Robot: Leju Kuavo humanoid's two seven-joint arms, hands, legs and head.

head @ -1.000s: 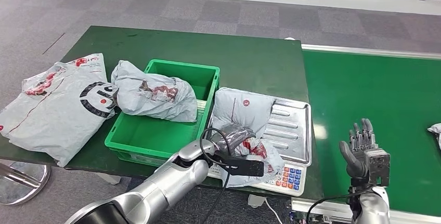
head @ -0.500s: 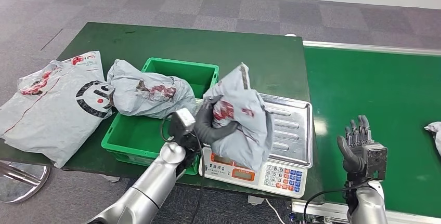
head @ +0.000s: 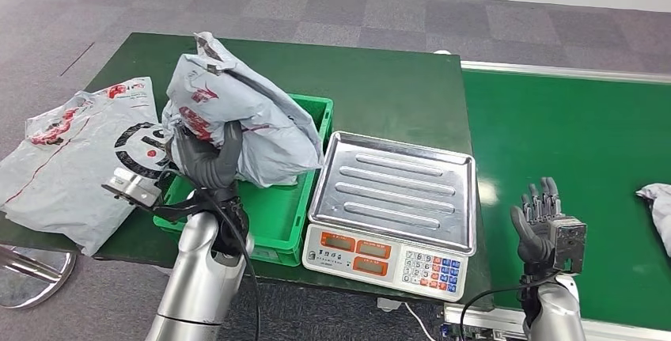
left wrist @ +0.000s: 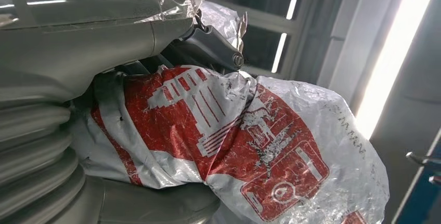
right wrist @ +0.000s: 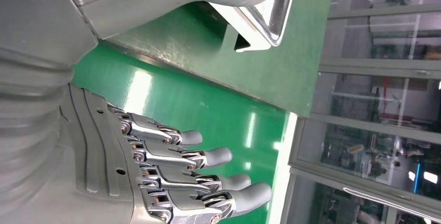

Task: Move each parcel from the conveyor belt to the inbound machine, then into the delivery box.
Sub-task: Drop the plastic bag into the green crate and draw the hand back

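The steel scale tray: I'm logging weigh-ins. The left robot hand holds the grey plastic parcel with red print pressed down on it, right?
No. The left robot hand holds the grey plastic parcel with red print lifted above the green plastic crate; the steel scale tray lies bare, as the head view shows.

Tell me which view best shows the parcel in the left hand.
Head view: the whole parcel shows, gripped by the left hand above the green box. The left wrist view gives only its red print close up.

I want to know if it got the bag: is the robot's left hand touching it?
Touching. Head view shows the left hand gripping the bag from below, above the green box.
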